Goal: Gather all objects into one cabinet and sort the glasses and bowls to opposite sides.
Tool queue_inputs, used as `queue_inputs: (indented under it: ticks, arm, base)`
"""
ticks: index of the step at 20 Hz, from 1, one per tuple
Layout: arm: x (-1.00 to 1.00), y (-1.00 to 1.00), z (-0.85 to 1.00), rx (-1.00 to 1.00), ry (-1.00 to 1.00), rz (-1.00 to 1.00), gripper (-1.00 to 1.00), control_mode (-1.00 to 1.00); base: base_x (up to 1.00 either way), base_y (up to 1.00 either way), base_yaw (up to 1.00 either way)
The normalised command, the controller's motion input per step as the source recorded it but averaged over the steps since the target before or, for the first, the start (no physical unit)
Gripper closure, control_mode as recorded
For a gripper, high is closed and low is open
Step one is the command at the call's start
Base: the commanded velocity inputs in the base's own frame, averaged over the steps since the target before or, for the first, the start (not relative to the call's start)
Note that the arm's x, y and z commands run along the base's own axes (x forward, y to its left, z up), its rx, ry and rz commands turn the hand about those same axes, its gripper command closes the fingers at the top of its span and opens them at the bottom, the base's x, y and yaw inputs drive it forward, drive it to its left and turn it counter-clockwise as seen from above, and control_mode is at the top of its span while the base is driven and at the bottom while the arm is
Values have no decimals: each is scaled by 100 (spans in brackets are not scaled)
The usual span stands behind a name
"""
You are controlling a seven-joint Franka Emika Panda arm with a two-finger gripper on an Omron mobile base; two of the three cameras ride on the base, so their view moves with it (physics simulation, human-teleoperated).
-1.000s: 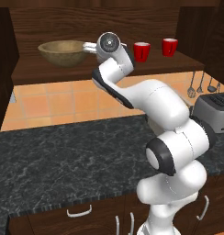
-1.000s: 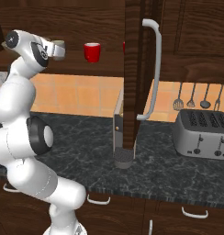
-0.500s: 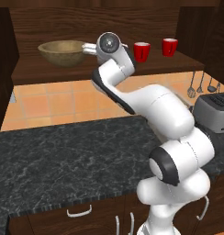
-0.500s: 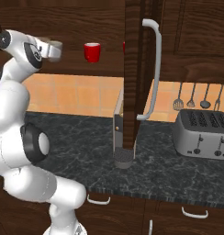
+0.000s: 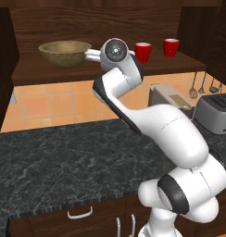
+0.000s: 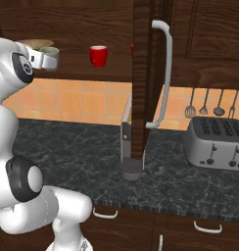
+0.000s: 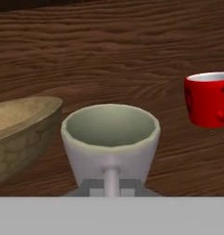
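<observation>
Grey cup (image 7: pixel 110 137) centre of hand view, on cabinet floor (image 7: pixel 132 55), just right of tan bowl (image 7: pixel 22 133), red cup (image 7: pixel 209 98) further right. Claw (image 7: pixel 111 186) pinched shut on cup's handle. Judgement: lift straight before moving toward red cups; keep clear of bowl rim; keep upright.

No readable text, labels, brands, numbers or signs anywhere. Checked the pale grey cup (image 7: pixel 110 144), red cups (image 5: pixel 143 52), tan bowl (image 5: pixel 65 52), toaster (image 6: pixel 217 143) and cabinet door (image 6: pixel 143 73): dark mark on a red cup, other surfaces plain, no markings legible.
</observation>
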Motion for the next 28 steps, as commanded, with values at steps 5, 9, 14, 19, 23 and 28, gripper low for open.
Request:
queue_inputs:
  ticks: [5,9,14,19,23,28]
  arm:
    - [-35,-2,1,0,5,0,100,-100]
    - [-14,-8,21,0,1,0,100,-100]
    - [-26,-39,23,0,3,0,100,-100]
    - [-58,-85,1,0,0,0,100,-100]
    - [-43,-79,0,0,0,0,100,-100]
    - [-9,-69,0,-1,1,0,100,-100]
  base:
    - [0,0,0]
    - [0,0,0]
    - [0,0,0]
    - [0,0,0]
    - [0,0,0]
    - [0,0,0]
